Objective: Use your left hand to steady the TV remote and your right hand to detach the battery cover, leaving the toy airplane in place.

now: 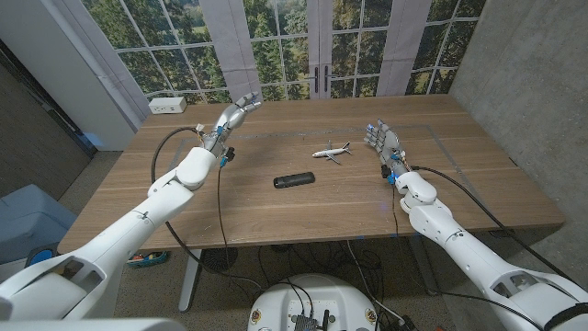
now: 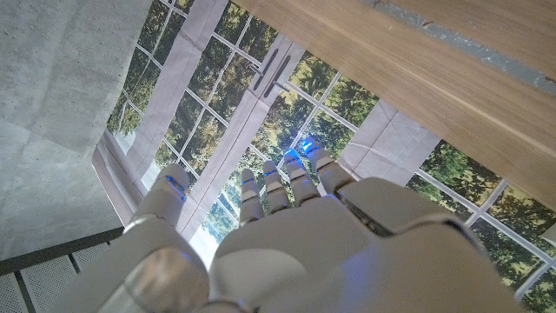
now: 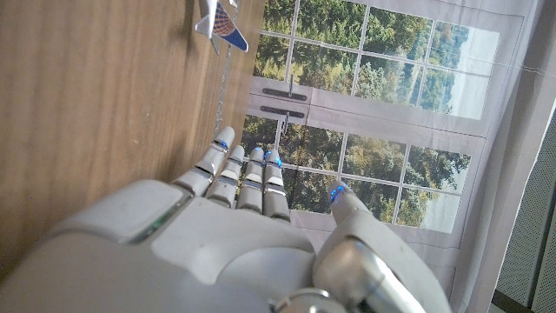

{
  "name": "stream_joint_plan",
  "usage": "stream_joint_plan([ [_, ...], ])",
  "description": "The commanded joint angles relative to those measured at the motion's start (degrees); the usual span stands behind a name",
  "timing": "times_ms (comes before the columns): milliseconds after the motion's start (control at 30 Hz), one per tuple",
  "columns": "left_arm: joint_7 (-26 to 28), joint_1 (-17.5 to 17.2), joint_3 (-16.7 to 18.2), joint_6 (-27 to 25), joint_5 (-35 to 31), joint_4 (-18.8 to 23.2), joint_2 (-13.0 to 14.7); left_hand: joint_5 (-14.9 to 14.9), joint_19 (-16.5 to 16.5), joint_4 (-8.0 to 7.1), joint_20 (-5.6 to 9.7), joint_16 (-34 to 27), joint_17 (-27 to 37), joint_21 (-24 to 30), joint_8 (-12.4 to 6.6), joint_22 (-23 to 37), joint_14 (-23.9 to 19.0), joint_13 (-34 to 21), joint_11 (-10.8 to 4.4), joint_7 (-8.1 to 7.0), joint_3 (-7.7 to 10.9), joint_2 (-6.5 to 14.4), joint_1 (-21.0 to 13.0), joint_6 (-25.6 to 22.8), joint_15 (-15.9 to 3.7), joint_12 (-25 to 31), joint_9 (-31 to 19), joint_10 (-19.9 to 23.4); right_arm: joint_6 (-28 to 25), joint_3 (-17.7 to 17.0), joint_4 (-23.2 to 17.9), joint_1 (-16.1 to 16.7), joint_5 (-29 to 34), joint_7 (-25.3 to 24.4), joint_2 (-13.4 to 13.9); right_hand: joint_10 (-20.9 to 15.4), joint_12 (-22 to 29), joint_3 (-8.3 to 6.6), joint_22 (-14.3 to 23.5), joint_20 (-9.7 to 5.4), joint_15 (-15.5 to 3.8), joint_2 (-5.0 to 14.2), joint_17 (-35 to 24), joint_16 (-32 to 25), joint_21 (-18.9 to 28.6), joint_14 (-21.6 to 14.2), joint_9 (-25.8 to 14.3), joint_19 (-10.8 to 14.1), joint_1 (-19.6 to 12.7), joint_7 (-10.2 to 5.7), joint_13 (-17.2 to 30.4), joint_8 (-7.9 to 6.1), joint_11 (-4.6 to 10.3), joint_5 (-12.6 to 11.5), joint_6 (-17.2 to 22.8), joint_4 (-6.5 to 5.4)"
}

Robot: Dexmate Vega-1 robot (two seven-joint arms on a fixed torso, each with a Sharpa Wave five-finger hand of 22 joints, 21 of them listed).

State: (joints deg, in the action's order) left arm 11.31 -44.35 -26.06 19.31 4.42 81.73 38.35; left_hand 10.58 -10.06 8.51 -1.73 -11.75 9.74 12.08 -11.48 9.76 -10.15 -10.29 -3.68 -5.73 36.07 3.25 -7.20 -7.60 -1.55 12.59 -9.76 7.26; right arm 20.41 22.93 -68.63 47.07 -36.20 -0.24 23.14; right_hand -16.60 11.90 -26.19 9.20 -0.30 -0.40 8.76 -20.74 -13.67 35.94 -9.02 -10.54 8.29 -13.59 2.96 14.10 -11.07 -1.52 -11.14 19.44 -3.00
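Note:
A black TV remote (image 1: 294,180) lies on the wooden table (image 1: 184,198) near its middle. A small white toy airplane (image 1: 332,152) with a blue tail stands behind it, to the right; its tail (image 3: 221,21) also shows in the right wrist view. My left hand (image 1: 234,116) hovers over the far left of the table, fingers apart and holding nothing, well away from the remote. My right hand (image 1: 383,142) is raised at the right, to the right of the airplane, fingers straight and empty. The backs of both hands, left hand (image 2: 287,235) and right hand (image 3: 234,226), show extended fingers.
A white power strip (image 1: 168,105) sits at the table's far left corner. Black cables hang along both forearms. Windows with a double door stand behind the table, a grey wall (image 1: 524,83) to the right.

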Motion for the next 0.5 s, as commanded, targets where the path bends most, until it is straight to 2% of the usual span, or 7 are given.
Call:
stream_joint_plan([
  [33,0.72,-2.09,-0.06,-2.80,-3.98,5.40,2.94,-0.13,-0.55,0.57,0.02,0.19,0.29,0.18,-0.28,0.22,-0.52,-0.22,-0.16,0.05,0.20,-0.27,-0.71,-0.69,-0.08,0.25,-0.30,0.76,1.02,-0.20,-2.66,1.98,0.71,-1.39,0.69,-0.73,0.34,-0.03,0.27,-0.03,-0.12,0.62,-0.06,-0.23,-0.08,-0.47,-0.10,0.56,-0.59,0.06,-0.09,-0.45,0.02,0.26,0.39,0.30],
  [500,2.15,-3.63,-0.39,-7.66,-10.29,11.01,5.50,-0.31,-1.11,1.86,-0.11,0.31,0.32,-0.04,-0.57,0.25,-1.55,-0.30,-0.86,0.30,0.98,-0.25,-2.91,-2.05,-1.05,0.24,-0.37,2.23,2.56,-0.16,-4.04,3.06,2.27,-3.13,0.73,-1.12,0.40,-0.21,0.31,0.75,0.02,0.67,0.00,-0.46,-0.53,-0.65,-0.10,1.06,-0.97,0.02,-0.26,-0.46,0.00,0.41,0.66,0.99],
])
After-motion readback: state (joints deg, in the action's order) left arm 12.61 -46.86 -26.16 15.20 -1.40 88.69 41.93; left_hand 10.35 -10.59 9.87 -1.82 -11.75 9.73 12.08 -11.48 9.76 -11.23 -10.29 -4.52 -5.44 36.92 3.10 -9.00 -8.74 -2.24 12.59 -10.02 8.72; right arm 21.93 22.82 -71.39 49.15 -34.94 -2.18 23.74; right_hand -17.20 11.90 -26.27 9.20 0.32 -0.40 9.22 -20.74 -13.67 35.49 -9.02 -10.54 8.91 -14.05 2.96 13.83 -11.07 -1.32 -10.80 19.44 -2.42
